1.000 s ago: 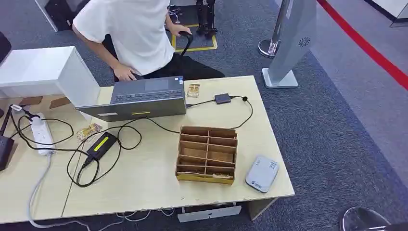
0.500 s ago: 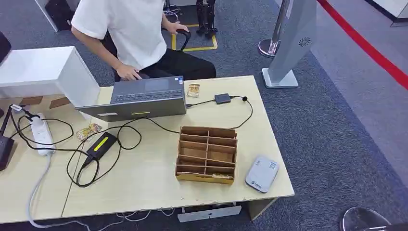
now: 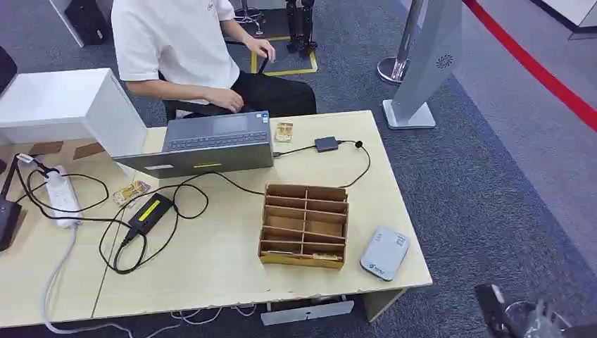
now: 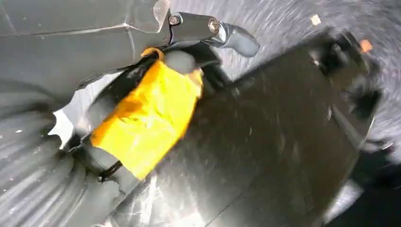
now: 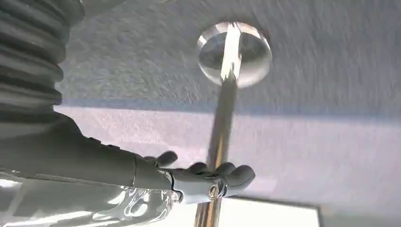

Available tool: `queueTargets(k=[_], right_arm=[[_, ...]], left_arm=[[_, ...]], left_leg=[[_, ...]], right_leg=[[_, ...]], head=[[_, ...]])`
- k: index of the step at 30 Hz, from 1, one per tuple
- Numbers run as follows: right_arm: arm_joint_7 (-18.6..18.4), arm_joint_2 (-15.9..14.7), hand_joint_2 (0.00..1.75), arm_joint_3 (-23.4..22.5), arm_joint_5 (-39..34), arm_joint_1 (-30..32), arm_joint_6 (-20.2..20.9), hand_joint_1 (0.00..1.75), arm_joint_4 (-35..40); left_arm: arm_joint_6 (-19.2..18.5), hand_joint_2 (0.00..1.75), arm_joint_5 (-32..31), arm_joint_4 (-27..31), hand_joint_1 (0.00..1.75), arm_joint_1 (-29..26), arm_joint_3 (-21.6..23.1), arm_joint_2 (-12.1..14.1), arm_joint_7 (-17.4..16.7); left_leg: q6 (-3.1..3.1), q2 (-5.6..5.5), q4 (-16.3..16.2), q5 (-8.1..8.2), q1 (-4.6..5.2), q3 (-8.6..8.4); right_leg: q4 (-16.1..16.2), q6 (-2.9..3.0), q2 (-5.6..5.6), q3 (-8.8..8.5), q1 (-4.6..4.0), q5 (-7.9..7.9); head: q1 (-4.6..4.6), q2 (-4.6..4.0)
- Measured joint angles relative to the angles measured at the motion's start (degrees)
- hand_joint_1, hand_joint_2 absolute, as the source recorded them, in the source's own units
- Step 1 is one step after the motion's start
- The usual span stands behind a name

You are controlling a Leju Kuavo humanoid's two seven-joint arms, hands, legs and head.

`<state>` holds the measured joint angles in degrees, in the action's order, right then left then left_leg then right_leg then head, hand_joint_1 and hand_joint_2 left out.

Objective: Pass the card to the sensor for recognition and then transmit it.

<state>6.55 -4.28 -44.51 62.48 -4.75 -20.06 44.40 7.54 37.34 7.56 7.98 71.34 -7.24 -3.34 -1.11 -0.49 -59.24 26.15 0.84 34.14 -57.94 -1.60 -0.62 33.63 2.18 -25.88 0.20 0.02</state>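
Cards (image 3: 310,257) lay in the front slot of the wooden organiser (image 3: 304,225), long axis crosswise, left of the sensor (image 3: 384,253); your right robot hand (image 5: 208,177), nearer, held nothing, fingers loosely curled; left robot hand's (image 4: 142,113) grip I cannot tell.

Looking like an office or demo-hall floor, not a home; grey carpet tiles (image 3: 457,183) running wall to wall with a red stripe (image 3: 542,70) crossing them; a pale wood desk (image 3: 211,260) carrying a laptop (image 3: 204,144), power strip (image 3: 60,193) and trailing cables; a person (image 3: 183,49) sitting at it; a chrome stanchion base (image 3: 394,69) and a grey kiosk stand (image 3: 429,63) standing beyond the desk; yellow floor marking (image 3: 285,70) showing behind the person.
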Motion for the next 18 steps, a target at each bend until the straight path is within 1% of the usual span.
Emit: queueTargets(k=[1,2,4,5,6,7,8,9,10,11,12,13,16,18], right_arm=[[-1.2,-2.6,1.75,2.4,-2.1,-1.1,1.5,0.00,1.2],[-2.5,-6.7,1.75,5.4,-4.0,-2.5,2.9,0.00,2.7],[-3.4,-12.8,1.75,9.8,-6.0,-6.4,5.5,0.00,3.4],[-3.4,-15.7,1.75,11.8,-6.6,-8.5,5.9,0.00,3.4],[-3.5,-18.0,1.75,13.8,-6.7,-10.4,6.0,0.00,3.5],[-3.5,-19.7,1.75,15.5,-6.7,-11.8,6.0,0.00,3.7],[-4.0,-21.3,1.75,17.4,-6.8,-13.2,5.9,0.00,4.0],[-4.4,-22.2,1.75,18.9,-7.1,-14.1,5.9,0.00,4.5],[-5.1,-23.1,1.75,20.4,-7.5,-14.6,5.9,0.00,5.0],[-5.6,-24.0,1.75,22.0,-7.7,-15.1,5.9,0.00,5.6],[-5.9,-24.6,1.75,23.1,-7.7,-15.3,5.8,0.00,5.9],[-5.9,-25.1,1.75,24.2,-7.7,-15.5,5.6,0.00,6.3],[-5.7,-25.5,1.75,27.8,-6.0,-17.1,4.9,0.00,8.0],[-5.9,-25.4,1.75,32.4,-2.5,-19.3,4.3,0.00,10.0]], left_arm=[[-0.7,1.75,-14.8,0.0,0.00,0.0,-7.0,0.0,0.0],[-1.4,1.75,-31.7,0.0,0.00,0.0,-15.7,-0.2,0.0],[-2.2,1.75,-58.2,0.2,0.00,-0.1,-31.2,-0.5,-0.2],[-2.5,1.75,-67.7,0.3,0.00,-0.2,-37.2,-0.9,-0.3],[-2.5,1.75,-73.8,0.4,0.00,-0.3,-41.8,-1.1,-0.5],[-2.5,1.75,-77.1,0.5,0.00,-0.5,-45.2,-1.4,-0.5],[-2.6,1.75,-76.9,0.6,0.00,-0.7,-48.1,-1.6,-0.7],[-2.6,1.75,-74.2,0.6,0.00,-1.0,-50.1,-1.6,-0.7],[-2.8,1.75,-69.1,0.6,0.00,-1.4,-52.0,-1.8,-0.8],[-2.8,1.75,-60.5,0.6,0.00,-1.9,-53.9,-1.8,-0.9],[-2.8,1.75,-54.2,0.6,0.00,-2.4,-55.3,-1.8,-1.0],[-2.8,1.75,-50.1,0.6,0.00,-2.6,-56.1,-1.8,-1.0],[-2.8,1.75,-49.8,0.7,0.00,-2.9,-58.2,-1.9,-1.1],[-2.9,1.75,-50.4,0.7,0.00,-2.9,-58.8,-1.9,-1.1]], left_leg=[[-0.07,0.00,0.0,-0.05,0.16,-0.02],[-0.16,0.03,0.0,-0.09,0.22,0.00],[-0.23,0.15,0.0,-0.12,0.20,-0.02],[-0.27,0.21,0.0,-0.15,0.22,-0.01],[-0.31,0.20,0.0,-0.18,0.21,-0.01],[-0.33,0.15,0.0,-0.19,0.22,-0.01],[-0.33,0.15,0.0,-0.19,0.20,-0.02],[-0.32,0.15,0.0,-0.19,0.20,-0.04],[-0.32,0.13,0.0,-0.19,0.19,-0.04],[-0.32,0.13,0.0,-0.18,0.19,-0.05],[-0.32,0.13,0.0,-0.19,0.18,-0.05],[-0.31,0.07,0.0,-0.20,0.14,0.05],[-0.28,0.14,0.0,-0.21,0.10,0.14],[-0.25,0.26,0.1,-0.22,0.10,0.15]], right_leg=[[0.0,-0.06,0.02,0.06,0.15,0.04],[0.0,-0.16,0.04,0.09,0.23,0.10],[0.0,-0.23,0.12,0.07,0.20,0.17],[0.0,-0.27,0.13,0.07,0.23,0.20],[0.0,-0.32,0.12,0.05,0.22,0.23],[0.0,-0.32,0.07,0.03,0.20,0.23],[0.0,-0.32,0.07,0.03,0.18,0.24],[0.0,-0.32,0.07,0.04,0.18,0.24],[0.0,-0.31,0.06,0.05,0.18,0.23],[0.0,-0.31,0.07,0.07,0.16,0.22],[0.0,-0.31,0.07,0.11,0.13,0.22],[0.0,-0.30,0.02,0.11,0.10,0.21],[0.0,-0.24,0.09,0.19,0.09,0.25],[0.0,-0.22,0.23,0.27,0.09,0.27]], head=[[0.09,-0.02],[-0.02,0.00],[0.18,-0.02],[0.02,0.00],[0.09,-0.02],[0.11,-0.02],[0.09,-0.02],[0.07,-0.02],[0.07,0.00],[0.04,-0.02],[0.04,0.00],[0.09,-0.02],[0.09,-0.02],[0.04,-0.02]])
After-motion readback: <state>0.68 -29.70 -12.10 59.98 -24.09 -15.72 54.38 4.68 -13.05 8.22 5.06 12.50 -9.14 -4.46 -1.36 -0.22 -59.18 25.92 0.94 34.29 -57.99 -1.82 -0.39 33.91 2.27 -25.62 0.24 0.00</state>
